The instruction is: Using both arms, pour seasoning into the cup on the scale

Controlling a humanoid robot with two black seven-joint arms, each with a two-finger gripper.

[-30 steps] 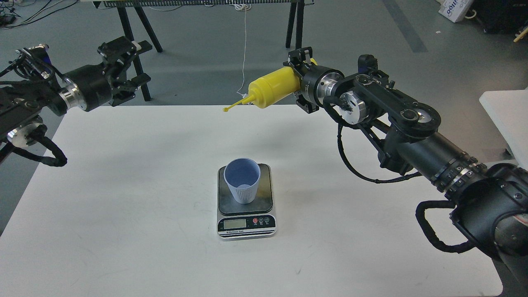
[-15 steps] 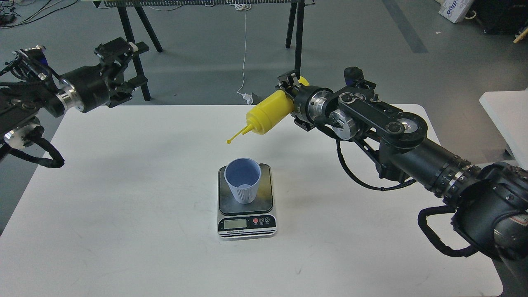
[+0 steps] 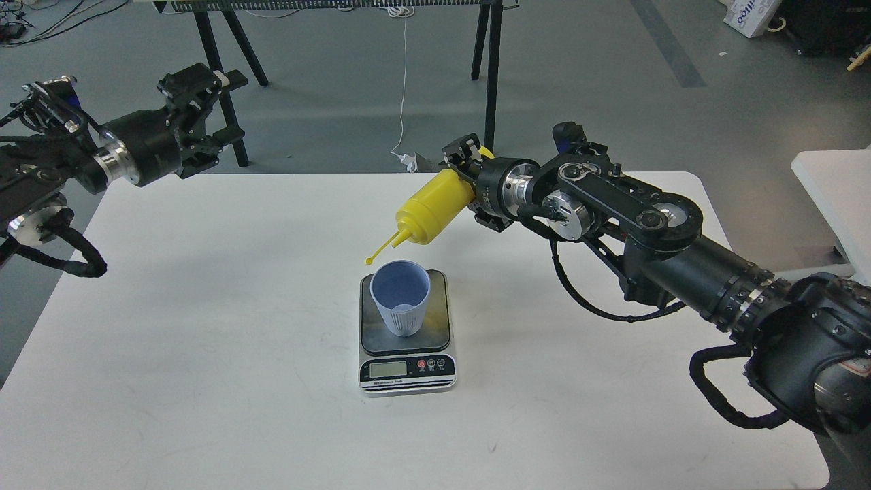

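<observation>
The light-blue cup [image 3: 400, 297] stands upright on the dark plate of the scale [image 3: 406, 340], near mid-table. My right gripper [image 3: 471, 182] is shut on the base end of the yellow seasoning bottle [image 3: 430, 207], which is tilted with its nozzle [image 3: 382, 249] pointing down and left, its tip just above the cup's far rim. My left gripper [image 3: 216, 112] is open and empty, held above the table's far left corner, far from the cup.
The white table [image 3: 204, 340] carries only the scale and cup. Black trestle legs [image 3: 235, 54] and a white cord stand on the grey floor behind. Another white table edge [image 3: 833, 197] is at the right.
My right arm has carried the bottle down and left, from high above the far table edge to just over the cup, tilting the nozzle lower. The left arm has barely moved.
</observation>
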